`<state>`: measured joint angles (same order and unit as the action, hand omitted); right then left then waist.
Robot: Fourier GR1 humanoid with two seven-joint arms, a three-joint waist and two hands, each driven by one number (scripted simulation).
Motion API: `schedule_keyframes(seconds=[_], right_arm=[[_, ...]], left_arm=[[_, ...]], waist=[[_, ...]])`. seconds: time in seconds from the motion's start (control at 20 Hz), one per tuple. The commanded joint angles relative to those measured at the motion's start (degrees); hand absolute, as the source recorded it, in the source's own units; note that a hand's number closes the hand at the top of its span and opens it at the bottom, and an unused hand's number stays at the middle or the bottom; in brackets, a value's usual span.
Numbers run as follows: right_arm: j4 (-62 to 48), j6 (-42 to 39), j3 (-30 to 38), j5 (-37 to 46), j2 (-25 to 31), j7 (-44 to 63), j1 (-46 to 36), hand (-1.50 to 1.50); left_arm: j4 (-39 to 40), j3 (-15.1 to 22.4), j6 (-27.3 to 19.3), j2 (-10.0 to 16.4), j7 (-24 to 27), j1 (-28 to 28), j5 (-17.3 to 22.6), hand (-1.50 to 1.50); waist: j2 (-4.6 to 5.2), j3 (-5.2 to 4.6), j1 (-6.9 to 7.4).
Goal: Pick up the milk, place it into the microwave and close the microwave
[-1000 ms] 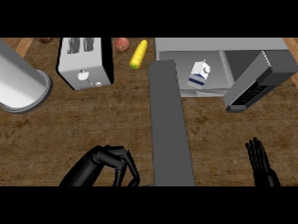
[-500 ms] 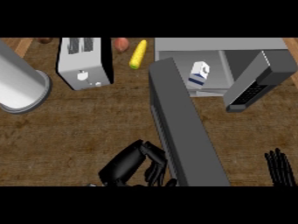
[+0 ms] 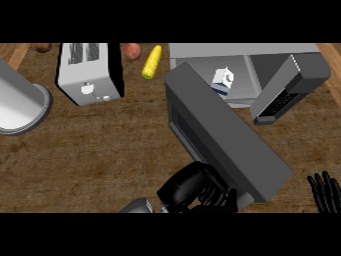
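Across the wooden table (image 3: 92, 150), viewed from above. Microwave (image 3: 239, 51) at upper right, its cavity facing the robot. Its grey door (image 3: 221, 135) stands part-open, its long axis running diagonally from the hinge at upper centre down to the free end at lower right. Left hand (image 3: 195, 192), lower centre, lies against the door's outer face near the free end, fingers curled and pinching nothing that shows. Right hand (image 3: 328, 192) rests at the lower right edge, fingers straight and close together, apart from the door. Milk (image 3: 223, 82), a small white carton with a blue mark, stands upright inside the cavity, beyond the door from the left hand. Judged remaining: swinging the door shut; the left hand is nearer.
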<state>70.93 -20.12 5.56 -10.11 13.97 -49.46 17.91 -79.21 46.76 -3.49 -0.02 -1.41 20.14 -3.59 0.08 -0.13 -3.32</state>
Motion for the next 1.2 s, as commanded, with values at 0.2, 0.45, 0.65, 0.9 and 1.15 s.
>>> schedule_keyframes(seconds=[0.2, 0.45, 0.65, 0.9, 1.15], right_arm=[[11.11, -6.61, -3.48, -4.21, 2.34, 0.94, 0.76, -1.50], [18.16, -6.33, -5.71, -7.24, 2.61, 4.55, 2.10, -1.50], [21.15, -6.10, -5.84, -8.40, 4.78, 6.84, 1.45, -1.50], [23.81, -7.11, -6.52, -10.47, 6.12, 8.22, 2.80, -1.50], [26.71, -8.57, -8.10, -11.94, 7.71, 10.37, 3.62, -1.50]], left_arm=[[10.46, 9.69, -12.80, 0.02, -2.80, 8.92, 11.03, 1.50], [12.97, 7.08, -19.41, 0.02, 1.87, 13.55, 17.55, 1.50], [13.85, 4.78, -21.20, 0.02, 7.20, 16.40, 23.67, -1.50], [18.51, 0.78, -27.34, 0.02, 9.53, 20.76, 26.59, -1.50], [22.08, -1.90, -29.47, 0.02, 12.14, 24.47, 31.13, 1.50]], waist=[[0.70, 0.00, -3.76], [1.15, -0.16, -6.39], [1.85, -0.26, -8.28], [2.21, -0.19, -10.25], [2.97, -0.20, -12.19]])
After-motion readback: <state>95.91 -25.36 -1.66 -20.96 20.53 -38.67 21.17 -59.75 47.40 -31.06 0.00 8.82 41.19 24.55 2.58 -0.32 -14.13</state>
